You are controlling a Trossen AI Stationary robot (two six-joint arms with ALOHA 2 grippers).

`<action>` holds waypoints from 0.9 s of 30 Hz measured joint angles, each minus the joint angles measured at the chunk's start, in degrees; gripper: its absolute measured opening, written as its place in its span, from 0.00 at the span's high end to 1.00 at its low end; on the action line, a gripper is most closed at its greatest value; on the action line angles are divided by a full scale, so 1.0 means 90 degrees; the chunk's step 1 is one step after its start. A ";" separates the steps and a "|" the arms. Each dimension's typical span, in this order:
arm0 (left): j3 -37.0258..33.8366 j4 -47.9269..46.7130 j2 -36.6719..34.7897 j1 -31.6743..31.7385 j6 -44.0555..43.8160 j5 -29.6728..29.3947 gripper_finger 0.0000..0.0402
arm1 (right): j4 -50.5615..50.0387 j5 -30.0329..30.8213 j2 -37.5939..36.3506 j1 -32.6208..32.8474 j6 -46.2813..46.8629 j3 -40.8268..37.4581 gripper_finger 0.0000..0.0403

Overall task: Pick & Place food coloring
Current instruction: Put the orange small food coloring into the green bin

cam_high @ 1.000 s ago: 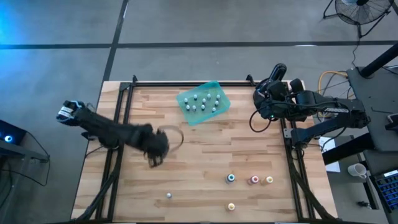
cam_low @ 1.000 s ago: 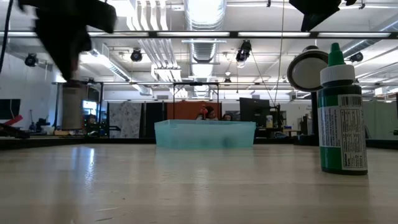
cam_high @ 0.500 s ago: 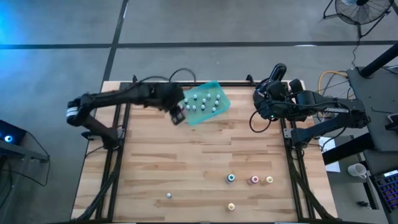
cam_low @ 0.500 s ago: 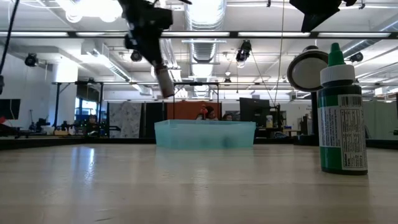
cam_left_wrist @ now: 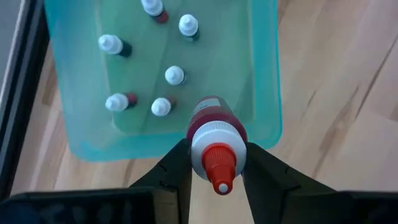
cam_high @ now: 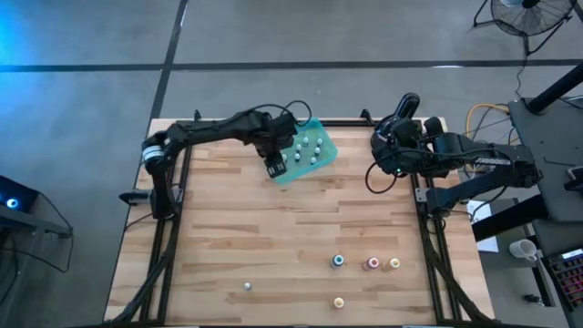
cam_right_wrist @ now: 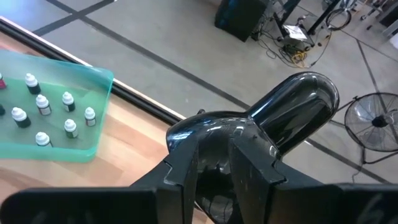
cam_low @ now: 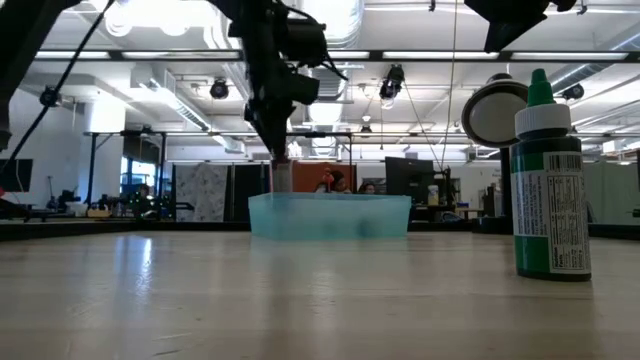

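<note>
A teal tray at the table's far edge holds several white-capped food coloring bottles. My left gripper hangs over the tray's near left corner, shut on a red food coloring bottle whose base is just above the tray's rim. Several more bottles stand on the near right of the table. A green one stands close to the low camera. My right gripper waits at the far right edge, part open and empty, above a black round device. My left gripper pinches the red bottle at its white cap between the two fingers. The fingers come steeply from above. The bottle hangs upright below them, clear of the tray and the table. My right gripper has nothing between its fingers; the black round device is beyond and below them. The device stands on the table.
Metal frame rails run along the table's left, right and far edges. Bare wood fills the table's middle and near left. A single bottle stands near the front edge, another to its right.
My left gripper has swung from the table's left middle toward the far edge and the right, carrying the red bottle. It now hangs over the tray's near left corner, still shut on the bottle, which stays upright.
</note>
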 joint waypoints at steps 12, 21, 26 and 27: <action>-0.0007 0.0448 0.0607 0.0186 0.0465 0.0161 0.78 | 0.0014 -0.0013 0.0000 -0.0106 0.0203 0.0000 0.80; -0.0012 0.0503 0.0808 0.0246 0.0657 0.0346 0.78 | 0.0051 -0.0128 0.0000 -0.0644 0.0198 -0.0002 0.80; -0.0073 0.0599 0.0868 0.0292 0.0721 0.0418 0.77 | 0.0066 -0.0143 0.0000 -0.0850 0.0197 -0.0002 0.80; -0.0078 0.0609 0.0882 0.0301 0.0732 0.0438 0.77 | 0.0067 -0.0142 0.0000 -0.0875 0.0195 -0.0002 0.80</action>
